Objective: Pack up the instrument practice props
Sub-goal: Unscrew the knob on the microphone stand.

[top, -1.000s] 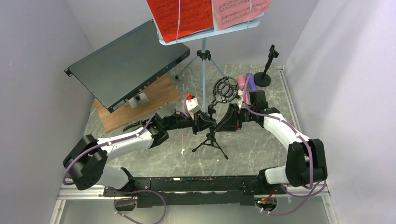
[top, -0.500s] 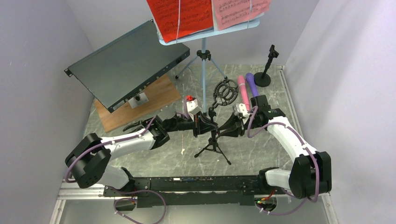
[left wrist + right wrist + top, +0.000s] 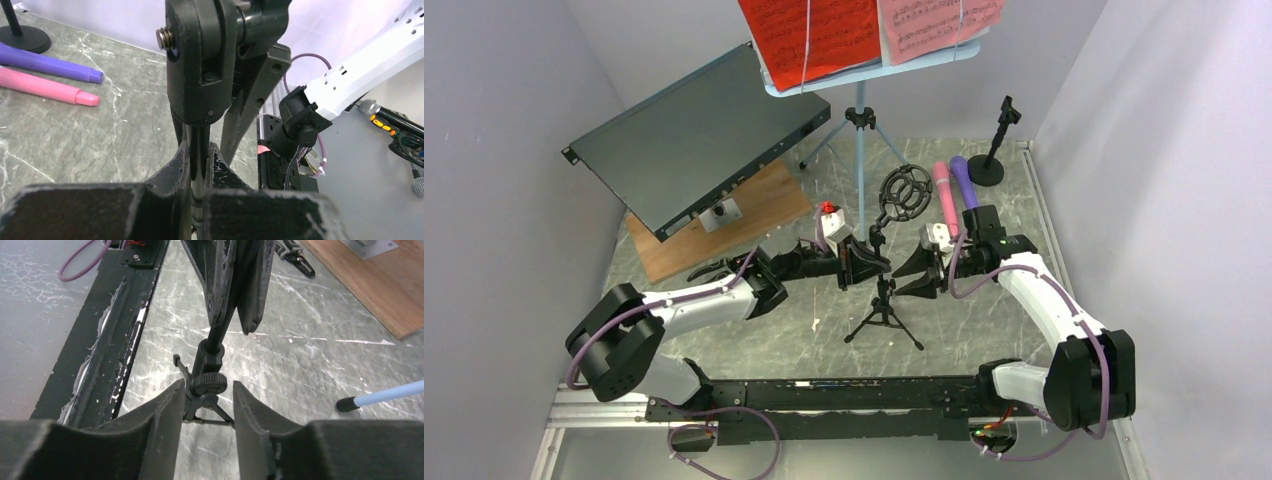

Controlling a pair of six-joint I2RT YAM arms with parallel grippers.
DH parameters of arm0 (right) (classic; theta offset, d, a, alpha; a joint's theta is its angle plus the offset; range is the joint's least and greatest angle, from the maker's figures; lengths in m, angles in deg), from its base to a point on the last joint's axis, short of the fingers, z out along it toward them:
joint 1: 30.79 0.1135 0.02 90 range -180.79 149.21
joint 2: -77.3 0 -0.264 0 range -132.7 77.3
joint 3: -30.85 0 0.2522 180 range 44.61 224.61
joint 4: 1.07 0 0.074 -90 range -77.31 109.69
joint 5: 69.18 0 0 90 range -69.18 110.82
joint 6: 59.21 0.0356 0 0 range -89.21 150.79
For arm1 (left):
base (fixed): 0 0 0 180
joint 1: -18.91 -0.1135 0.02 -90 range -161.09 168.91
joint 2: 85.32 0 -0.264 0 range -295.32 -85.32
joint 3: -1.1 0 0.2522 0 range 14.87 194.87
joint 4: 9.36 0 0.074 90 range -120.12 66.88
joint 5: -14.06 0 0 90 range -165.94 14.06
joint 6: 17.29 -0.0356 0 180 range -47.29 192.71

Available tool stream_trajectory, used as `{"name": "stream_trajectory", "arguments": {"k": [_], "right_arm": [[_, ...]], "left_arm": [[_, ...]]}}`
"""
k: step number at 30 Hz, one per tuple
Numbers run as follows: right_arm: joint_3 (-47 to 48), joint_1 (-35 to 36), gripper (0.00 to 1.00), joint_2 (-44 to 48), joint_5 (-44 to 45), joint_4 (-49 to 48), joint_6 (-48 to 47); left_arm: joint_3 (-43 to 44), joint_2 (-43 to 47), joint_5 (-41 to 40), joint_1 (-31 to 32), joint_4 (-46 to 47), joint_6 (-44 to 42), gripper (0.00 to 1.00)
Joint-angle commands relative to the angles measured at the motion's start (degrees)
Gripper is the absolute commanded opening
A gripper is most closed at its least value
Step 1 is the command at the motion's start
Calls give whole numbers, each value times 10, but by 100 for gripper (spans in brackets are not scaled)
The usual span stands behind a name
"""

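Tripod mic support (image 3: 882, 305): upright mid-table (image 3: 984, 310), between your two claws; not packed
Left gripper (image 3: 864, 262): clamped on its shaft, just under the swivel head
Right gripper (image 3: 916, 275): jaws apart, straddling the lower knob; no contact visible
Unpacked: music rack (image 3: 860, 150) standing, red page (image 3: 809, 35) and pink page (image 3: 934, 25) on it; pink microphone (image 3: 944, 198) and purple microphone (image 3: 964, 180) lying beside the round-base support (image 3: 994, 155)
Progress: you have barely begun, by my judgement
Hidden: page tops cropped; no white page or container in view
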State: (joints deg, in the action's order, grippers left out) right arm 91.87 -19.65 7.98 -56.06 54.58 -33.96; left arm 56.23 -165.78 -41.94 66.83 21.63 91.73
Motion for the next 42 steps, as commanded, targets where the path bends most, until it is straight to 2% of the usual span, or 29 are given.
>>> {"name": "stream_trajectory", "arguments": {"k": [1,4,9,14,17,21,23,30,42], "right_arm": [[2,-6,51,4,3,-4,12],[4,-12,63,2,-10,0,23],[3,-17,71,-1,-22,-16,60],[2,-23,79,-10,-23,-67,154],[-9,-24,80,-16,-29,-142,267],[-43,-23,76,-32,-34,-314,505],[-50,-21,73,-45,-38,-360,588],[-37,-4,63,-71,-43,-354,613],[-33,19,56,-85,-39,-344,601]], "left_arm": [[6,21,-3,-5,65,0,0],[6,27,-4,-6,51,-8,0],[6,36,-5,-5,34,-19,0],[9,44,-5,-6,18,-30,0],[10,48,-3,-5,9,-38,0],[15,53,-4,-6,-3,-48,0],[18,54,-5,-6,-11,-54,0],[21,53,-5,-6,-14,-59,0],[17,58,-8,-5,-16,-61,0]]}}
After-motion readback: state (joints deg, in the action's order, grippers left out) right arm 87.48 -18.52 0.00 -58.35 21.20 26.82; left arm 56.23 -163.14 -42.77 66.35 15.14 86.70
